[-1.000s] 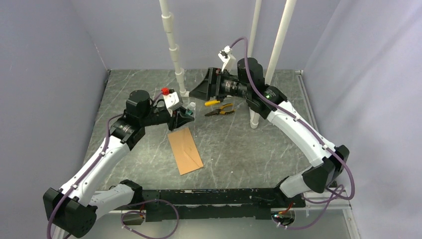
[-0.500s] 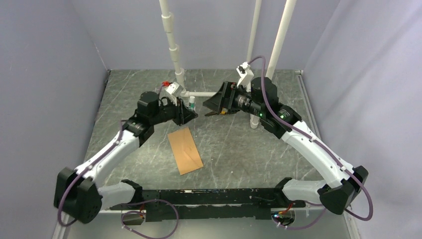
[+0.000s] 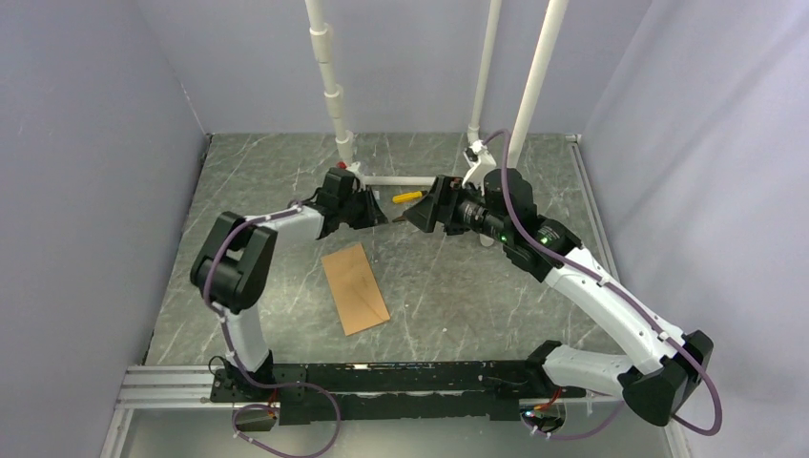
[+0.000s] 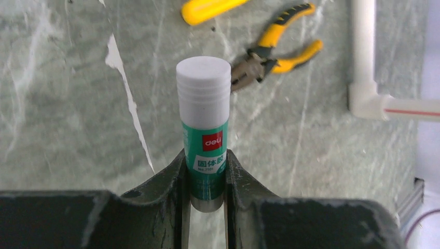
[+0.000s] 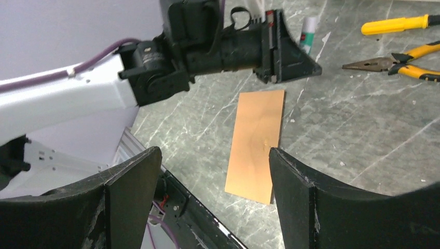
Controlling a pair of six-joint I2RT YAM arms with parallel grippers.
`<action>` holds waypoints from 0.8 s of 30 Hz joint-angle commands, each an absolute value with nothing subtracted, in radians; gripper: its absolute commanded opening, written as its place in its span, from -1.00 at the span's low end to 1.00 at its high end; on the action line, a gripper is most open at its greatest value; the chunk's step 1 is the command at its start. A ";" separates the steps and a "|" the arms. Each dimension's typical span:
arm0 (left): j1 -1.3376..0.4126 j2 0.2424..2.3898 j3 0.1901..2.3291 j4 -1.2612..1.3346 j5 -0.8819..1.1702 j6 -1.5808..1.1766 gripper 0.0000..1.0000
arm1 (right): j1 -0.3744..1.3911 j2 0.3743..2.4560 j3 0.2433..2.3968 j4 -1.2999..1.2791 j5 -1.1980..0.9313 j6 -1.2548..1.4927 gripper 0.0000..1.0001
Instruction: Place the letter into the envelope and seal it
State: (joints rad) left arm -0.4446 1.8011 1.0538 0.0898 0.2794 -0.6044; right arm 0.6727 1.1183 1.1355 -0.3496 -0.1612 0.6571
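Clamping the glue stick (image 4: 203, 104), left claw (image 4: 206, 161) now farther out; right claw (image 5: 214, 153) wide open, lowered.

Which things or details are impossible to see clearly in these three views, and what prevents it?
- Letter: in no view; whether it lies inside the envelope cannot be told.
- Its flap: too small in the top view, not seen in the right wrist view; sealed or not is unclear.
- Glue stick: top view, hidden behind the left fingers.
- Pliers: right wrist view, handles cut off by the right edge.
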 commanded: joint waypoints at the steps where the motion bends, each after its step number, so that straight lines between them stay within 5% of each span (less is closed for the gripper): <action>1: -0.457 1.904 1.177 0.052 0.230 -0.579 -0.87 | 0.672 1.077 1.099 -0.309 -0.161 0.667 0.58; 24: -0.474 2.130 1.467 -0.329 0.097 -0.487 -0.13 | 0.671 1.054 1.072 -0.322 -0.161 0.661 0.58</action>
State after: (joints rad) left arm -0.4694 2.0968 1.4548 -0.2348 0.1364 -0.5091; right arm 0.6727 1.0760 1.0756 -0.3500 -0.1619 0.6621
